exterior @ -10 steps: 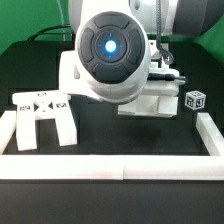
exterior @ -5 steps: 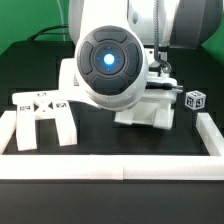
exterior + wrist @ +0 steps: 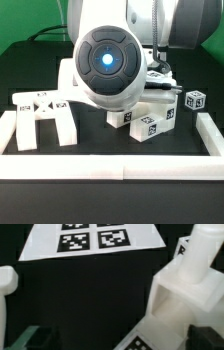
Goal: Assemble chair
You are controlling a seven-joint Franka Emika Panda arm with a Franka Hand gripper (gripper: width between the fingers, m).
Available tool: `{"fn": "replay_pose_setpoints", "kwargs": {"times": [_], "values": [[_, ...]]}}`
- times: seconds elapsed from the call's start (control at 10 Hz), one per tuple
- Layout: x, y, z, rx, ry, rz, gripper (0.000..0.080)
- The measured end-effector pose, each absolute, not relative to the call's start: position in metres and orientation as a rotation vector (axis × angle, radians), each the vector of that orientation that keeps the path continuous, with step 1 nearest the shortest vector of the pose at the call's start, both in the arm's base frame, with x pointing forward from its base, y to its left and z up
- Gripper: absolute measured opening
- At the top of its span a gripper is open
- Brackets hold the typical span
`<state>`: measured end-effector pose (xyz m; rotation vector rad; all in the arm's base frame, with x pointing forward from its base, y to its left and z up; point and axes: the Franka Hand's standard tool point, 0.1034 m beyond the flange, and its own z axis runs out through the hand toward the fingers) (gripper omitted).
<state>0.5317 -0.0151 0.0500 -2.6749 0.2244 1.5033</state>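
In the wrist view my gripper [image 3: 120,340] is open, its dark fingertips [image 3: 35,339] far apart. A tall white chair part [image 3: 185,297] with a tag at its lower corner lies between them, close to one finger; a dark gap separates it from the other. Another white part [image 3: 6,280] shows at the edge. In the exterior view the arm hides the fingers. Below it lies a white tagged chair part [image 3: 150,122]. The leg frame [image 3: 45,118] lies flat at the exterior view's left. A small tagged block [image 3: 196,100] stands at the right.
The marker board [image 3: 95,240] lies on the black table beyond the gripper. A low white border wall [image 3: 110,165] runs along the front and both sides. A white part [image 3: 68,72] shows behind the arm at the left.
The arm has shifted slightly. The white part under it has moved toward the front wall and now shows its tags. The leg frame and small block have not moved.
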Motion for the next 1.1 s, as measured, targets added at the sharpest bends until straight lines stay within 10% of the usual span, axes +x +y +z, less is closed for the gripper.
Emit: {"fn": "replay_pose_setpoints", "kwargs": {"times": [0.8, 1.1], "values": [[0.543, -0.039, 0.060, -2.691, 0.176, 1.406, 0.0649], [0.575, -0.042, 0.059, -2.908, 0.176, 0.936, 0.0649]]}}
